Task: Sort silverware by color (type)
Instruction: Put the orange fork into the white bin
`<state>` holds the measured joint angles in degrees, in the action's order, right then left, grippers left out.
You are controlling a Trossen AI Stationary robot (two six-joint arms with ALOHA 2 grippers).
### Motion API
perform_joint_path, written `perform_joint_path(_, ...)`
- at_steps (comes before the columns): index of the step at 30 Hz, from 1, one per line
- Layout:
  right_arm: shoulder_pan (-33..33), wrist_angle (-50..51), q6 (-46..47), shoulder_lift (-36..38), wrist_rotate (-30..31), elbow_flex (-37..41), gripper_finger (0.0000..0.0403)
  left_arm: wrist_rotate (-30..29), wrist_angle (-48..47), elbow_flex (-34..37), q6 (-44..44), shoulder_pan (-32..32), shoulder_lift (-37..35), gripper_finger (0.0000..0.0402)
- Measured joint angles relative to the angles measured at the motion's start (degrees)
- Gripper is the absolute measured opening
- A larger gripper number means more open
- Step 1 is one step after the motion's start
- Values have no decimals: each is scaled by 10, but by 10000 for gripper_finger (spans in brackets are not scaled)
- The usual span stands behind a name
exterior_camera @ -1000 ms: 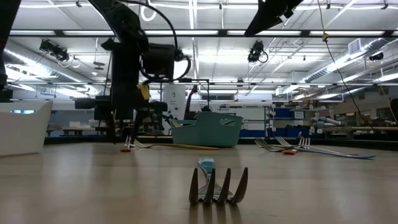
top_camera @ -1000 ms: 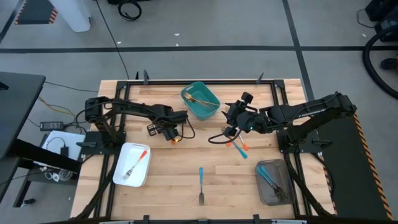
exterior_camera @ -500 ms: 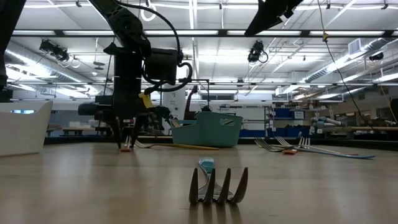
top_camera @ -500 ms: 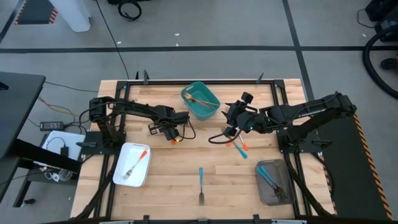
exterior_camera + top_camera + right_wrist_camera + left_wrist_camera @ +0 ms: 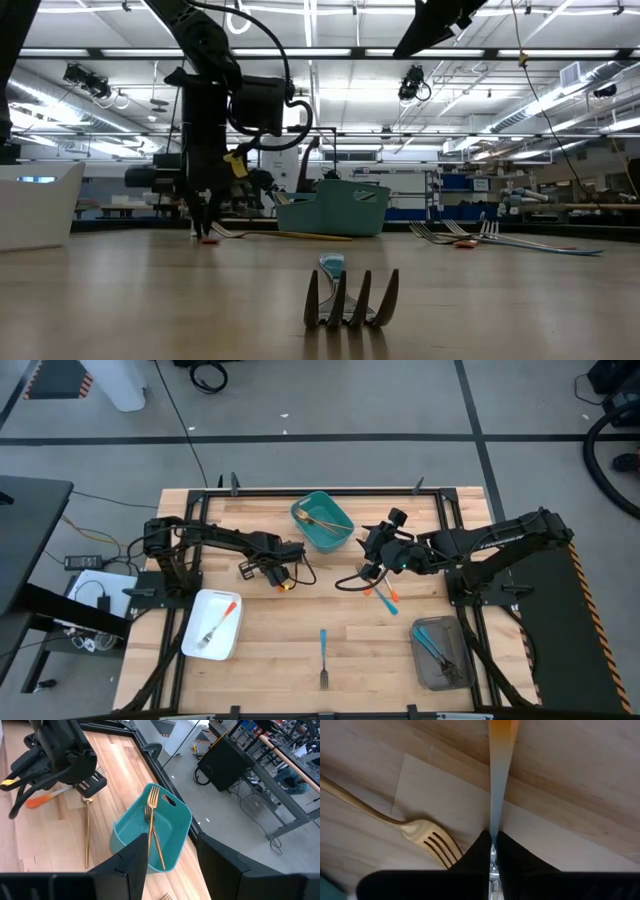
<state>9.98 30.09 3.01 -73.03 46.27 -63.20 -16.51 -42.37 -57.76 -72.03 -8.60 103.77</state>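
My left gripper [image 5: 280,579] points down at the table left of centre and is shut on an orange-handled utensil [image 5: 498,765] that lies on the wood. A gold fork [image 5: 422,831] lies right beside it. My right gripper [image 5: 372,566] hangs open above the table right of centre, over a few orange- and blue-handled utensils [image 5: 386,598]. A blue-handled fork [image 5: 324,657] lies near the front edge. The teal bin [image 5: 322,523] holds a gold fork [image 5: 152,820]. My left gripper pinches the utensil's silver shaft [image 5: 494,822], just below the orange handle, between its two fingers [image 5: 479,851]. The fingers come from above, pointing down, and lie across the shaft. The utensil lies flat on the table; its head is hidden under the fingers.
A white tray [image 5: 195,640] at the front left holds an orange-handled fork. A grey tray [image 5: 428,672] at the front right holds blue-handled utensils. The teal bin stands at the far middle, between the two arms.
My left gripper has shut its fingers on the orange-handled utensil, staying low over the same spot on the table. The utensil still lies where it was.
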Motion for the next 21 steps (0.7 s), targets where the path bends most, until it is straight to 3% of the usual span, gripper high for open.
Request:
perform_joint_path(15,0,0,3,0,0,0,173,-46,-50,2,210,50,2,15)
perform_joint_path(21,0,0,5,0,0,0,173,-105,-76,2,286,73,3,15)
